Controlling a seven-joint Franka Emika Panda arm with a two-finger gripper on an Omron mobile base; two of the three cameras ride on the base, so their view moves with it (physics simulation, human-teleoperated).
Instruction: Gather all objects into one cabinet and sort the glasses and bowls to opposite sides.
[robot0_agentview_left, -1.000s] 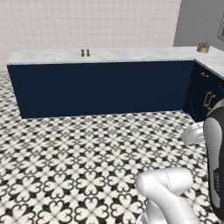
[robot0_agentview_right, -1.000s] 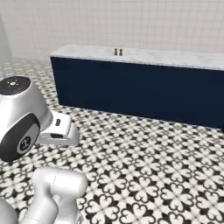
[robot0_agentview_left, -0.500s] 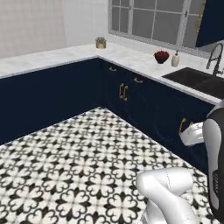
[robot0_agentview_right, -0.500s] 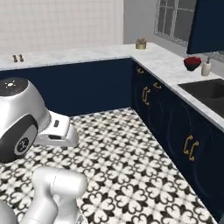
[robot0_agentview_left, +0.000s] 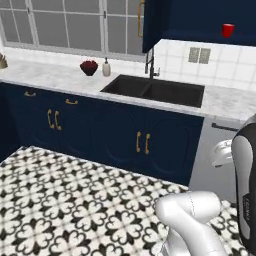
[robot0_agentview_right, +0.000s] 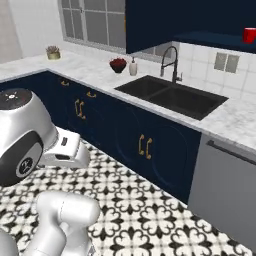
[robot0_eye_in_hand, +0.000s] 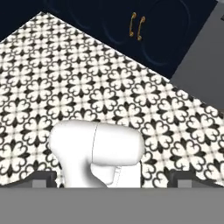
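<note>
Left base view: the small red handleless cup (robot0_agentview_left: 228, 30) stands upright high on the wall, inside the navy blue wall cabinet (robot0_agentview_left: 210, 17), above and right of the black sink (robot0_agentview_left: 155, 90) in the marble counter (robot0_agentview_left: 50, 75).

Right base view: the cup (robot0_agentview_right: 249, 35) sits at the far upper right, well apart from the arm folded low at the left.

Hand view: the claw (robot0_eye_in_hand: 112, 178) is spread wide, empty, facing the patterned floor (robot0_eye_in_hand: 65, 87); the cup lies well above and ahead.
</note>
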